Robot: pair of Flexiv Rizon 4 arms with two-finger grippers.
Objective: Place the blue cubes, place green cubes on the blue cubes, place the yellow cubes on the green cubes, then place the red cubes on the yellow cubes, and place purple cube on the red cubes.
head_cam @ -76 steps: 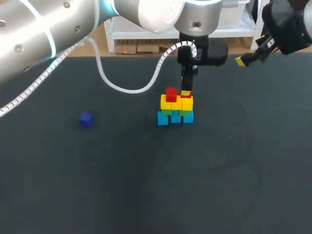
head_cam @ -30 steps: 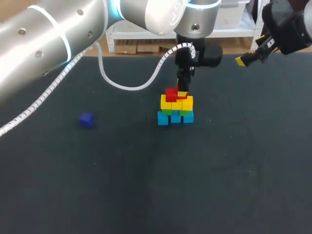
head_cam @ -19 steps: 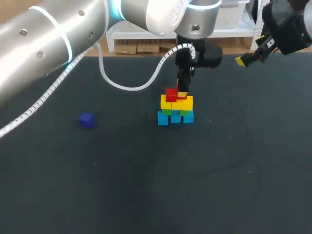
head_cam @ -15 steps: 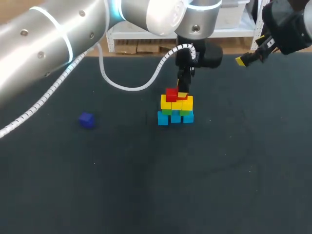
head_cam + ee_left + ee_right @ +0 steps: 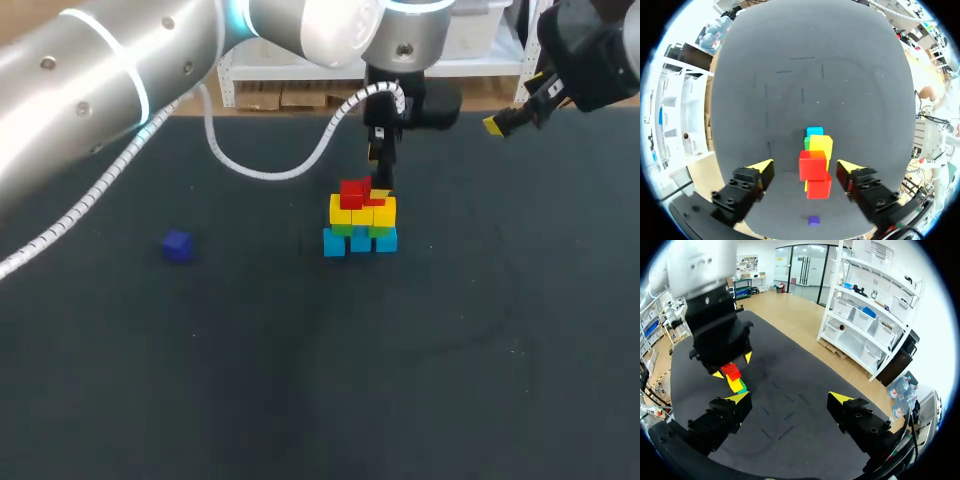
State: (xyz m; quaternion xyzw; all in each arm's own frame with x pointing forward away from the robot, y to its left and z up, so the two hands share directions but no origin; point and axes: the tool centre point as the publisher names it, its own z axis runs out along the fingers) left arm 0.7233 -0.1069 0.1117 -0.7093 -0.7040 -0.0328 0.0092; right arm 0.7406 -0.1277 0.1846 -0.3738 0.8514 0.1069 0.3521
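the left gripper (image 5: 805, 166) hangs straight above the stack with its fingers spread wide, gripping nothing. the two red cubes (image 5: 812, 165) sit in the gap below it, free of both yellow tips and resting on the yellow cubes (image 5: 821, 145). farther from the gripper, a green cube (image 5: 806, 144) and the blue cubes (image 5: 814, 132) show at the base on the dark table (image 5: 300, 380). the red layer looks to be in place, so the step in hand is, by my reading, the last one: the purple cube (image 5: 177, 245). it lies alone on the table, well apart from the stack, on the side the left arm comes in from. in the left wrist view it shows small, under the gripper toward the wrist, not ahead of the fingers. the next move calls for lifting clear without brushing the reds, crossing to the purple cube, closing on two opposite faces and setting it down across the reds. the right gripper (image 5: 790, 398) stands well away from the stack, fingers apart with nothing between them.
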